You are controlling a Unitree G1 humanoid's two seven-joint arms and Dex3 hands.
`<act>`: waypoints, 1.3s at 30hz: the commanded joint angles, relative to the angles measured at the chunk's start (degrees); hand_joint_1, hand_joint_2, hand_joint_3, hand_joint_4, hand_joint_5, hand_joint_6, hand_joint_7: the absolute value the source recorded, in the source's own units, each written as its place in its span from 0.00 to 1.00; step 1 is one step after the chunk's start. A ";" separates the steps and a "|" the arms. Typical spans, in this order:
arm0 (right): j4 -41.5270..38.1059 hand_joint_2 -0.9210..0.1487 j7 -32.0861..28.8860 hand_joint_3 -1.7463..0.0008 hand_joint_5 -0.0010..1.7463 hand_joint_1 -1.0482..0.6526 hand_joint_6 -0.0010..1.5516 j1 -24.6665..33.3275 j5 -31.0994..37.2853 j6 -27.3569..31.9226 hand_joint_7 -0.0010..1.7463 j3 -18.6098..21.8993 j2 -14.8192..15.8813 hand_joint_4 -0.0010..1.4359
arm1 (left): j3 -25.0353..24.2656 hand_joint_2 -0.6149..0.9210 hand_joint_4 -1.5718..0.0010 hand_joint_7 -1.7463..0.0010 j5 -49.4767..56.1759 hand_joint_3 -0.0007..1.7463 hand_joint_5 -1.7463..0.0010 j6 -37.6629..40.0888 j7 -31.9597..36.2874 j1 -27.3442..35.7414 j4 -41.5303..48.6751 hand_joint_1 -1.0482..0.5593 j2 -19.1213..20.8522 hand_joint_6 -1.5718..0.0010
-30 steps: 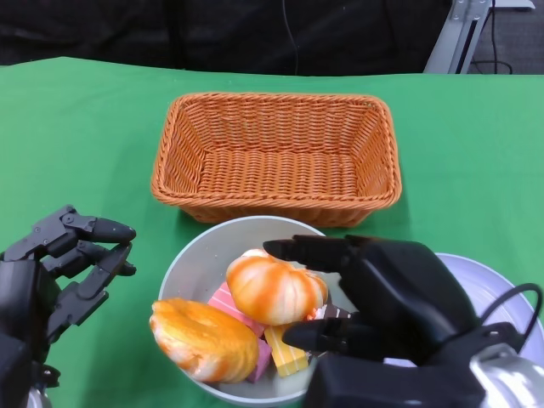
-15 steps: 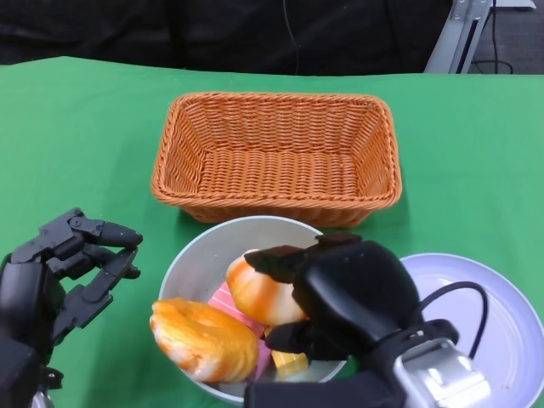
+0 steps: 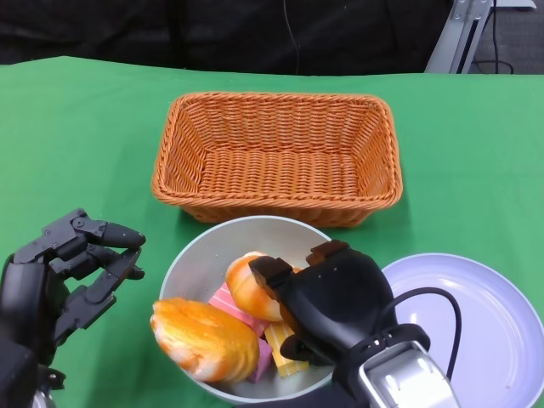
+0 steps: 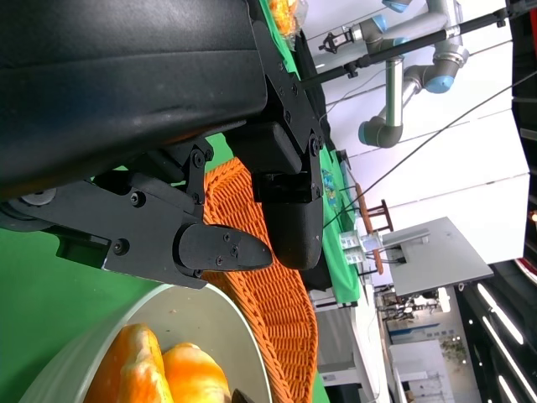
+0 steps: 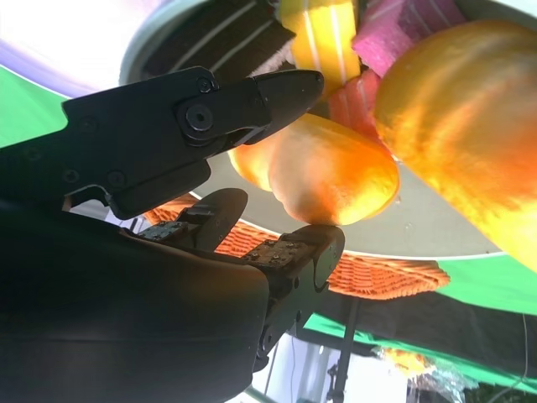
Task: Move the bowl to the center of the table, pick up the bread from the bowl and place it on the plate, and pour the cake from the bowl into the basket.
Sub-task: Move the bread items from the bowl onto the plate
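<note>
The bowl (image 3: pixel 197 255) is pale grey, round and smooth-walled, and stands on the green table (image 3: pixel 76 136) just in front of the basket (image 3: pixel 276 157), with the plate (image 3: pixel 476 323) touching or nearly touching its right side. It holds two pieces of bread and some cake. The round bread (image 3: pixel 251 287) is glossy, orange with pale stripes, and lies toward the middle of the bowl. The long bread (image 3: pixel 204 338) is golden-orange with a lighter crust and rests against the bowl's near left rim. The cake slices (image 3: pixel 285 353), pink and yellow with pale layers, lie beneath and between the two breads.

The right hand (image 3: pixel 327 302) reaches into the bowl from the near side. Its fingers (image 5: pixel 281 88) and thumb are open at the round bread, so the hand is not grasping it. The left hand (image 3: pixel 72 272) hangs above the table to the left of the bowl, fingers closed and holding nothing.

The basket is orange wicker, rectangular, with nothing inside. The plate is pale lavender, round and bare.

No brand, label or legible writing is visible on any item.

The right hand covers much of the round bread and the cake in the head view. The plate's near edge is cut off by the frame.
</note>
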State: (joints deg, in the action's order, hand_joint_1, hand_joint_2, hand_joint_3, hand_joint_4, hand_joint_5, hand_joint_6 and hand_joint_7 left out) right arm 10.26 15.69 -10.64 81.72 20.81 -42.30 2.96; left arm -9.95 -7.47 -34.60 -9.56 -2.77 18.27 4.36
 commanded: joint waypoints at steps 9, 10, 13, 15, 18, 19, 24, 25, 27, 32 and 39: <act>-5.84 0.00 -9.80 0.91 0.12 0.19 0.24 -0.97 -0.19 0.80 0.00 1.86 -2.48 0.30 | -0.14 1.00 0.53 0.44 0.04 0.15 0.20 -0.89 -1.23 0.48 0.36 0.54 1.30 0.48; -6.05 0.00 -10.41 0.91 0.12 0.19 0.25 -1.02 -0.74 0.80 0.00 2.17 -2.76 0.31 | -0.12 1.00 0.53 0.44 0.23 0.15 0.20 -0.84 -1.18 0.54 0.28 0.54 1.37 0.48; -6.45 0.00 -11.68 0.91 0.13 0.19 0.25 -1.21 -1.77 0.69 0.00 2.65 -3.03 0.32 | -0.04 1.00 0.53 0.43 0.47 0.15 0.20 -0.88 -1.15 0.62 0.11 0.54 1.47 0.48; -6.87 0.00 -12.22 0.91 0.14 0.20 0.26 -1.61 -2.30 0.65 0.01 2.98 -3.00 0.33 | -0.03 1.00 0.53 0.43 0.31 0.15 0.20 -0.95 -1.29 0.62 0.17 0.54 1.50 0.48; -7.96 0.00 -13.21 0.92 0.16 0.21 0.28 -2.20 -3.74 0.46 0.02 3.54 -3.16 0.39 | 0.02 1.00 0.54 0.43 0.05 0.15 0.20 -1.27 -1.64 0.54 0.53 0.55 1.60 0.48; -8.58 0.00 -13.58 0.93 0.17 0.22 0.30 -2.43 -4.48 0.28 0.02 3.76 -3.35 0.43 | 0.03 1.00 0.54 0.43 0.15 0.16 0.20 -1.43 -1.62 0.50 0.69 0.55 1.64 0.48; -11.00 0.00 -14.52 0.96 0.19 0.23 0.35 -3.13 -8.65 -1.33 0.03 3.97 -3.78 0.50 | 0.25 1.00 0.54 0.43 0.25 0.17 0.21 -0.81 -1.69 0.93 -0.12 0.56 1.74 0.48; -11.25 0.00 -14.00 0.96 0.19 0.23 0.36 -3.23 -9.11 -1.35 0.02 3.81 -3.88 0.49 | 0.28 1.00 0.54 0.43 0.19 0.17 0.21 -0.77 -1.79 0.96 -0.13 0.56 1.80 0.48; -11.43 0.00 -12.21 0.95 0.18 0.23 0.35 -3.53 -9.27 -0.95 0.02 3.27 -3.90 0.49 | 0.35 1.00 0.53 0.43 0.12 0.17 0.21 -0.63 -1.93 0.97 -0.15 0.56 1.94 0.48; -10.86 0.00 -4.80 0.93 0.16 0.20 0.32 -4.07 -8.12 1.60 0.00 1.92 -4.10 0.48 | 0.52 1.00 0.53 0.43 0.27 0.17 0.21 -0.90 -2.14 0.82 0.24 0.56 2.23 0.48; -11.64 0.00 -1.58 0.93 0.14 0.19 0.27 -4.81 -5.44 2.34 0.00 -0.26 -3.19 0.47 | 0.71 1.00 0.54 0.44 0.06 0.19 0.21 -0.85 -2.65 0.81 0.48 0.57 2.80 0.49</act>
State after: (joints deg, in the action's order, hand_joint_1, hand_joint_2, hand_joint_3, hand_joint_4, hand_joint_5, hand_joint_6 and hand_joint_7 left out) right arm -0.71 12.94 -15.40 75.88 22.80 -41.88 -1.16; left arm -9.04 -7.25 -35.31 -11.73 -2.26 18.78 6.03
